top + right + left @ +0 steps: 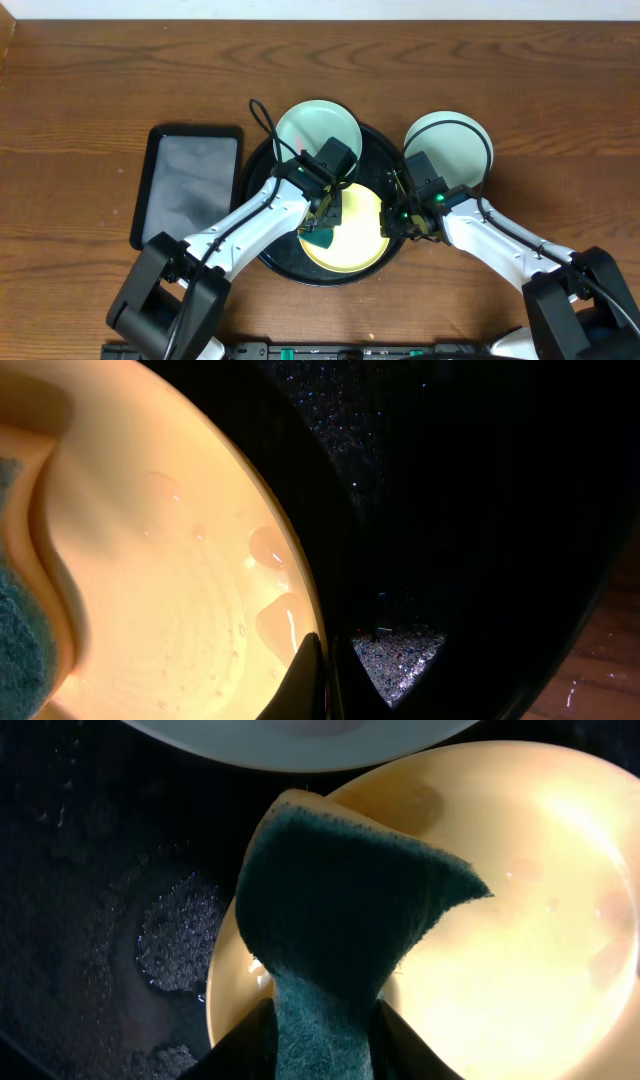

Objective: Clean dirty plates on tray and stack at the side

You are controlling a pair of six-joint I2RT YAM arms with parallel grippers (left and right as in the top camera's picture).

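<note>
Left wrist view: sponge sits between left gripper fingers, touching both; gripped or slack, cannot tell. Yellow plate lies just ahead of them on round black tray. Right gripper closed, pinching the plate's rim. Step: scrubbing. Next, likely: lift it onto aqua plate beside the tray.

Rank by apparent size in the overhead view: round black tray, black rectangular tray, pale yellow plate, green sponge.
1. round black rimmed tray
2. black rectangular tray
3. pale yellow round plastic plate, partly covered
4. dark green sponge, smallest by far
All lie near table level, so the order holds.
</note>
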